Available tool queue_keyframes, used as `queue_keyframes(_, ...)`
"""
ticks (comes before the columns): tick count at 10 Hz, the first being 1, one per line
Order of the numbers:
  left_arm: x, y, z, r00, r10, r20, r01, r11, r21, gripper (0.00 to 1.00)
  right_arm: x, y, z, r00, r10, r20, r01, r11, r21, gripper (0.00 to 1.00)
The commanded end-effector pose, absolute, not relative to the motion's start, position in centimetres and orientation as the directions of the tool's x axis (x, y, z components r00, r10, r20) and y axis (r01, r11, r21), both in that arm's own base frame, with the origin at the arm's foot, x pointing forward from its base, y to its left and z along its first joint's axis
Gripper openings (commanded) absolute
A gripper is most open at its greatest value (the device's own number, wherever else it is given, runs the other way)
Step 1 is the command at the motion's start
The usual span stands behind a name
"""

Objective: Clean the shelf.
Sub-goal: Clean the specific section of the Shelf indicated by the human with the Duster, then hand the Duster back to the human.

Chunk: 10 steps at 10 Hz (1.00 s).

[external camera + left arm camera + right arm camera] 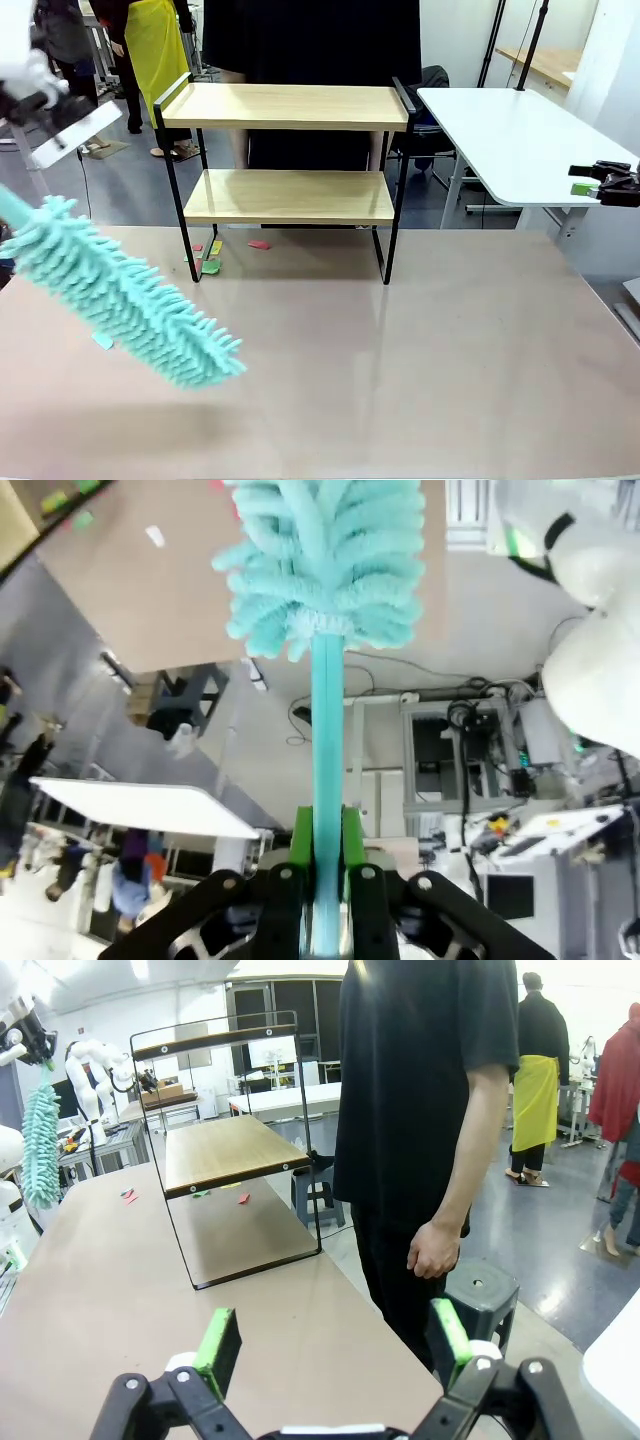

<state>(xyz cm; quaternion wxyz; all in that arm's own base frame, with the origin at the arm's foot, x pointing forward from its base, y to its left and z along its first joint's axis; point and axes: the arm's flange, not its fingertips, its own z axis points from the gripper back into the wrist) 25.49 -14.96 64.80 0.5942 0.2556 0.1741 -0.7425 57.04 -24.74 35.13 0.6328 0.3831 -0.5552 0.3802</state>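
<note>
You see the shelf (pixel 288 165) standing at the table's (pixel 420 370) far edge, both boards bare, with a person (pixel 430 1110) just behind it. Your left gripper (pixel 326 880) is clamped tight on the handle of a teal duster (pixel 125 295), whose fluffy head hangs over the table, in front of the shelf and to its left. Small coloured scraps (pixel 212 256) lie under the shelf's lower board. Your right gripper (pixel 330 1345) stands wide apart, holding nothing, off to the shelf's right.

Bright, even overhead light; soft shadows; wrist views bend at edges; slight blur.
</note>
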Motion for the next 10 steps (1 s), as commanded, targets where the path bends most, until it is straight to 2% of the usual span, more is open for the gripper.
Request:
queue_keyframes(1, 25.34, -12.25, 64.58, -0.122, -0.798, -0.589, 0.969, -0.225, 0.104, 0.13, 57.14, -24.56, 35.45, 0.088, 0.058, 0.994, -0.908, 0.416, 0.057, 1.0)
queue_keyframes(3, 25.4, -11.44, 65.11, -0.046, -0.82, -0.57, 0.973, -0.165, 0.159, 0.13, 57.14, -24.56, 35.45, 0.088, 0.058, 0.994, -0.908, 0.416, 0.057, 1.0)
queue_keyframes(4, 25.42, -12.41, 64.41, -0.128, -0.799, -0.588, 0.975, -0.21, 0.074, 0.13, 57.14, -24.56, 35.45, 0.088, 0.058, 0.994, -0.908, 0.416, 0.057, 1.0)
queue_keyframes(10, 25.42, -12.41, 64.41, -0.128, -0.799, -0.588, 0.975, -0.21, 0.074, 0.13, 57.14, -24.56, 35.45, 0.088, 0.058, 0.994, -0.908, 0.416, 0.057, 1.0)
